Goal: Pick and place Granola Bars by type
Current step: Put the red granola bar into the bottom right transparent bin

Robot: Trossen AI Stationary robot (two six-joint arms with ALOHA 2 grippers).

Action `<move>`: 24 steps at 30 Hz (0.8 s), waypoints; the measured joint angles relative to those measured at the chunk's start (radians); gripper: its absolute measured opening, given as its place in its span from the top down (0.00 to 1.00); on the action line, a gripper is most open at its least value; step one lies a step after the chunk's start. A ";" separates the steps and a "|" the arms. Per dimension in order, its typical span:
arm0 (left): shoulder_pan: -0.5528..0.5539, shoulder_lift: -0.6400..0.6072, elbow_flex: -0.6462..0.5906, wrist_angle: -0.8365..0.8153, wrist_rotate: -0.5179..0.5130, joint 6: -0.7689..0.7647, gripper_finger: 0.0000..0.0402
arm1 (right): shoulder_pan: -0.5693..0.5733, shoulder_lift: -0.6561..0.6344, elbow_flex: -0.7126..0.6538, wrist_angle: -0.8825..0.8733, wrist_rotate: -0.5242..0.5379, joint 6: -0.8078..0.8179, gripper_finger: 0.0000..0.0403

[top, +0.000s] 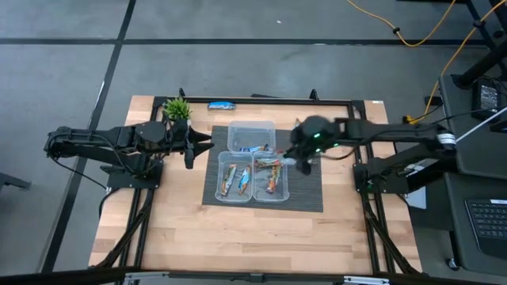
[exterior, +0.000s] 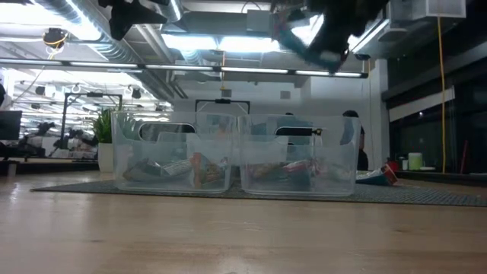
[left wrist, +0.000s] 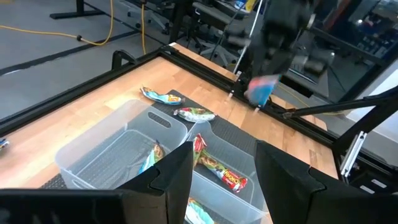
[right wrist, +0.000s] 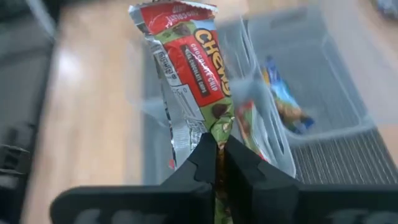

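A: Granola Bars, that's the game, and one is up in the air right now! The right tool [right wrist: 217,163] has its fingers pressed together on the tail of a red and green chewy bar [right wrist: 189,68], which stands up above the fingers.

B: From overhead that right tool [top: 303,158] hangs just right of the three clear tubs [top: 252,163], over the dark mat [top: 305,190].

A: And the tubs? The near left tub [top: 235,177] has bars with blue in the wrappers, the near right tub [top: 270,177] holds red and green ones.

B: The far tub [top: 252,135] has something small lying in it, though I can't make out which type from up here.

A: Look further back: a blue bar [top: 221,104] lies alone on the bare counter [top: 238,237], right of the little green plant [top: 177,108].

B: The left wrist camera catches two more bars [left wrist: 177,104] lying on the mat beyond the tubs.

A: The left tool [top: 198,146] waits at the mat's left edge, fingers [left wrist: 160,180] spread apart, pinching nothing.
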 joint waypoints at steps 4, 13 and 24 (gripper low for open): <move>0.000 0.000 0.000 -0.004 0.000 0.000 0.59 | 0.015 0.114 0.000 0.005 0.034 -0.017 0.95; 0.000 0.000 0.000 -0.005 0.000 0.014 0.59 | 0.019 0.252 0.000 0.030 0.045 0.097 0.95; 0.000 0.000 0.000 -0.005 -0.001 0.036 0.59 | 0.021 0.290 0.000 0.058 0.043 0.141 0.87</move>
